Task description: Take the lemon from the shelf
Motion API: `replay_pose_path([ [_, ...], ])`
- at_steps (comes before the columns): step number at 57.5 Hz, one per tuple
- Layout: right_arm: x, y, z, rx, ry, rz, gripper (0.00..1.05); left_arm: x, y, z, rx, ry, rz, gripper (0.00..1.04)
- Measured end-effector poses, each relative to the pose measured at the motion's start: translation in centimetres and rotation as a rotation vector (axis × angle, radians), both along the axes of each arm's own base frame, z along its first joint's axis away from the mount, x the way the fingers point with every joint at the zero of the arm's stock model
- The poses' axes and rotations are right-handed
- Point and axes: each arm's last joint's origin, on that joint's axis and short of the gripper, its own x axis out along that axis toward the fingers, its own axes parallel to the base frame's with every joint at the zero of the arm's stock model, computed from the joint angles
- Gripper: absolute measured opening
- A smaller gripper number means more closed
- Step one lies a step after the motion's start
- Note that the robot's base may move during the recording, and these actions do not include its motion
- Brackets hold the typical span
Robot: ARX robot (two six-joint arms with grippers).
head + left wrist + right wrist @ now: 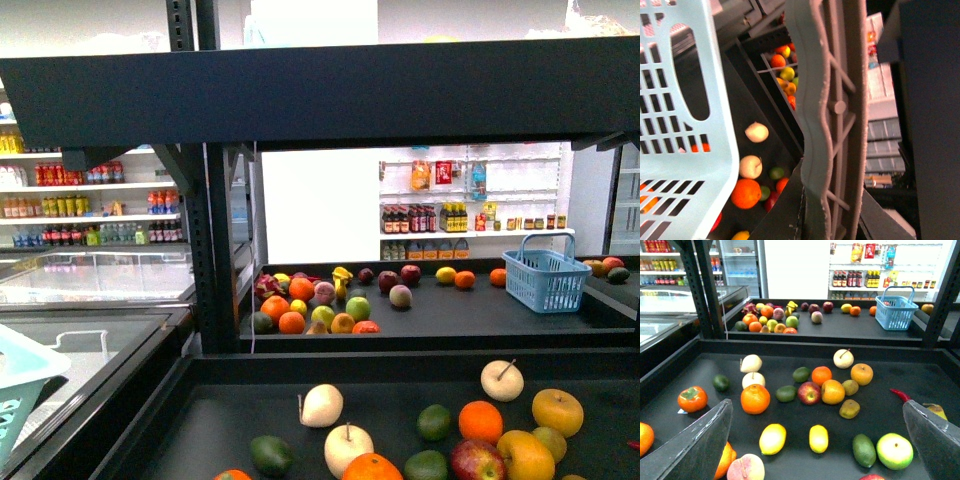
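Seemingly the left jaws sit by a pale blue basket (685, 150); their state I cannot tell. Lower left-centre of the right wrist view, the lemon (772, 438) lies on the shelf (880, 347) tray between wide-open right jaws. It looks firm, light and slick, so grip its middle; another yellow fruit (818, 438) crowds its right, with clear room above

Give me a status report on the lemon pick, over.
Right end effector open, holding nothing. Left end effector beside basket, state unclear. Lemon on shelf, ungrasped. Another yellow fruit beside it, nothing on top.
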Motion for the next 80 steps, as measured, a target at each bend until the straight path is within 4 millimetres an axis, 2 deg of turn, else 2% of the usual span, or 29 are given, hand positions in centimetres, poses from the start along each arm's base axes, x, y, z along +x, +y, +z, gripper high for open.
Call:
replay_pose_path([
  [5,0.0,0.0,0.0,0.000,0.000,0.000,1.02,-0.9,-2.6,1.4,0.062,-0.024,-0.091,0.11],
  [13,0.0,0.0,0.0,0.000,0.000,0.000,1.02,-1.9,-5.8,1.9,0.140,-0.054,-0.231,0.10],
  [34,0.0,0.0,0.0,0.000,0.000,0.000,1.02,-1.4,-14.6,0.2,0.149,-0.102,-0.502,0.10],
  [51,0.0,0.0,0.0,0.000,0.000,0.000,1.02,0.2,-20.0,-2.5,0.121,-0.069,-0.607,0.10],
  [63,0.0,0.0,0.0,0.000,0.000,0.000,1.02,0.3,-23.7,-4.1,0.100,-0.043,-0.683,0.10],
  [80,0.0,0.0,0.0,0.000,0.000,0.000,1.02,0.7,-27.2,-5.2,0.088,-0.023,-0.734,0.10],
])
